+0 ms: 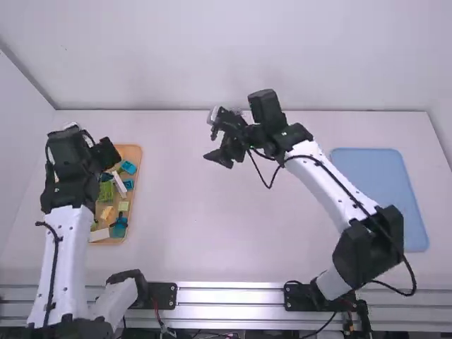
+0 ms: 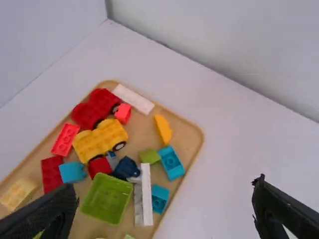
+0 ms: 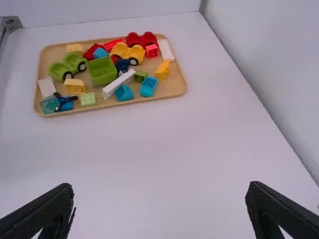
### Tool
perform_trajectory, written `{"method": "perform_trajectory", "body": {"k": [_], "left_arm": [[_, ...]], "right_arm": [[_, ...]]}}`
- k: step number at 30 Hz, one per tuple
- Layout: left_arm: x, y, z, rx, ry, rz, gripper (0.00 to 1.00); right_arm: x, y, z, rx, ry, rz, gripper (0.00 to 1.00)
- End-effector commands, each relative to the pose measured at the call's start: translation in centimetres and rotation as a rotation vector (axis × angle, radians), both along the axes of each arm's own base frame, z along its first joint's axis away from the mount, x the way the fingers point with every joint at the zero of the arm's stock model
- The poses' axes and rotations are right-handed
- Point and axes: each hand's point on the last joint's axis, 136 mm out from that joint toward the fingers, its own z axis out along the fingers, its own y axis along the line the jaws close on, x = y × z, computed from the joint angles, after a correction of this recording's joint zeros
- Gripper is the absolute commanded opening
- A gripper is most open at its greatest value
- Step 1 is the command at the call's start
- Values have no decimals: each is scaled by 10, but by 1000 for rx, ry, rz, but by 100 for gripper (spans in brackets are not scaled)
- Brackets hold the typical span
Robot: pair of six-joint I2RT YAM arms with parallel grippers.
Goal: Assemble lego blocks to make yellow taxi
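Subject item: a yellow wheeled base (image 2: 99,140), the likely foundation of the taxi, lies in the wooden tray (image 3: 175,88) at the left side of the surface (image 1: 212,233). Beside it are a red wheeled base (image 2: 94,108) and a small red block (image 2: 123,113). Other yellow stock in the same tray comprises a curved yellow piece (image 2: 163,128), a yellow sloped block (image 3: 75,85) and a pale yellow block (image 2: 19,194). A green bin-like piece (image 2: 105,198) and a long white brick (image 3: 118,83) lie among the parts. No assembled taxi is observed.

The left gripper (image 2: 165,183) is over the tray area, its jaws wide apart and holding nothing. The right gripper (image 3: 159,186) is above the middle of the surface towards its far side, its jaws likewise apart and empty. A blue tray (image 1: 378,191) lies at the right side.

Assessment: the task appears to be at the selection step, ahead of any joining. The next move probably calls for the left jaws to descend on the yellow wheeled base, close squarely across its body and lift it clear. Crowding by neighbouring pieces is a risk; a skewed approach could drag them along.
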Motion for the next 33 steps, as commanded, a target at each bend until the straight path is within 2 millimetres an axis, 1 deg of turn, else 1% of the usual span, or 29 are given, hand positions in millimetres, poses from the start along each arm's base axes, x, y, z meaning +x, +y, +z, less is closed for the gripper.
{"method": "perform_trajectory", "body": {"k": [1,3,5,6,8,9,13,16,19,20,22,24,25,26,28,29,30,32,33], "left_arm": [[1,15,12,0,-17,57,95],[2,21,11,6,-1,66,96],[7,20,9,12,32,16,97],[10,17,8,-3,55,-28,98],[12,17,8,-15,78,-51,98],[12,22,10,-28,103,-38,99],[15,33,13,-56,155,-14,99],[18,44,8,-89,229,7,100],[21,45,-3,-121,315,-18,99],[23,42,-14,-146,384,-49,99],[22,43,-24,-169,445,-46,99],[18,51,-41,-177,544,-16,99],[18,51,-41,-177,544,-16,99],[16,55,-54,-182,604,-2,99],[19,54,-68,-189,642,-40,99],[20,53,-70,-191,646,-47,99],[26,51,-74,-198,639,-81,99],[38,40,-79,-219,607,-185,99],[38,39,-80,-222,607,-190,99]], "right_arm": [[9,11,2,18,-17,19,95],[16,15,-1,35,-4,9,96],[21,20,-2,55,10,10,97],[22,23,-3,57,18,15,97],[21,25,-5,53,21,22,98],[21,27,-8,40,23,19,98],[32,20,-15,-21,6,-53,99],[27,18,-13,-51,24,-59,99],[25,12,-10,-61,45,-66,99],[28,7,-10,-65,45,-76,99],[28,5,-10,-67,38,-66,99],[28,4,-10,-70,40,-66,99],[28,4,-10,-70,40,-66,99],[28,4,-10,-69,41,-67,99],[29,3,-11,-74,39,-74,99],[29,3,-11,-76,37,-75,99],[31,3,-12,-81,33,-82,99],[32,3,-12,-84,22,-85,99],[32,3,-11,-84,19,-83,99]]}}
